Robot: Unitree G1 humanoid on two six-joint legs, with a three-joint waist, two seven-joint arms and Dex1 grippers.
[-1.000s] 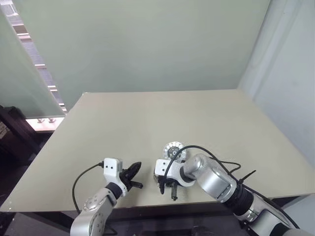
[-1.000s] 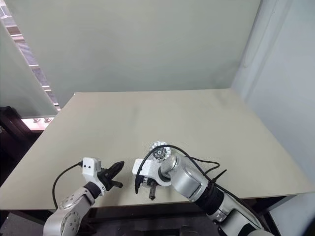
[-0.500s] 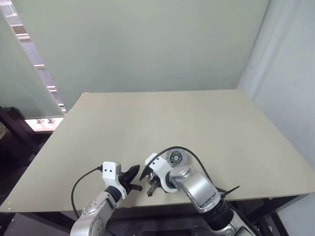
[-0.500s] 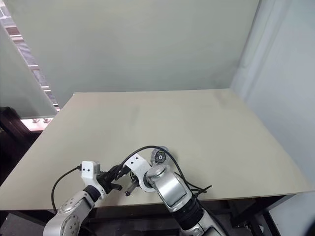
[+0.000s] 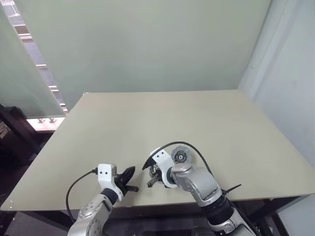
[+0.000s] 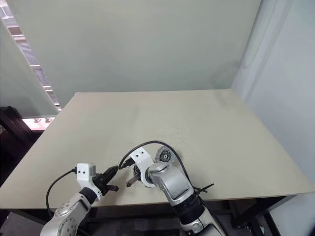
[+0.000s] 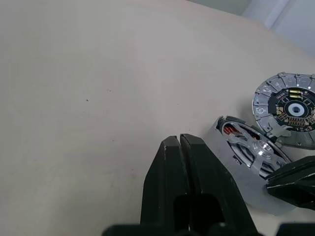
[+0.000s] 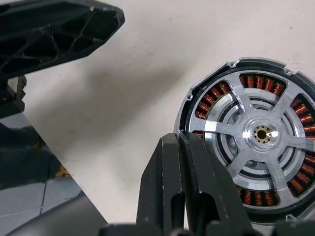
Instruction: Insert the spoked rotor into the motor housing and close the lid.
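Observation:
The motor housing shows its ring of copper windings, and the silvery spoked rotor sits inside it. My right gripper is shut on the housing's rim and holds it tilted up off the table near the front edge. The lid, a silver-grey disc with a dark centre, rests just beyond my right wrist, its face turned up towards me. It also shows beside the housing as the lid. My left gripper is shut and empty, a short way left of the housing.
The beige table stretches bare behind the parts. Its front edge runs right below both grippers. A black cable loops over my right wrist. A grey wall closes off the far side.
My right arm has swung left towards the left gripper and rolled its wrist, carrying the housing along. The lid now looks rounder, more face-on. The left gripper has hardly moved.

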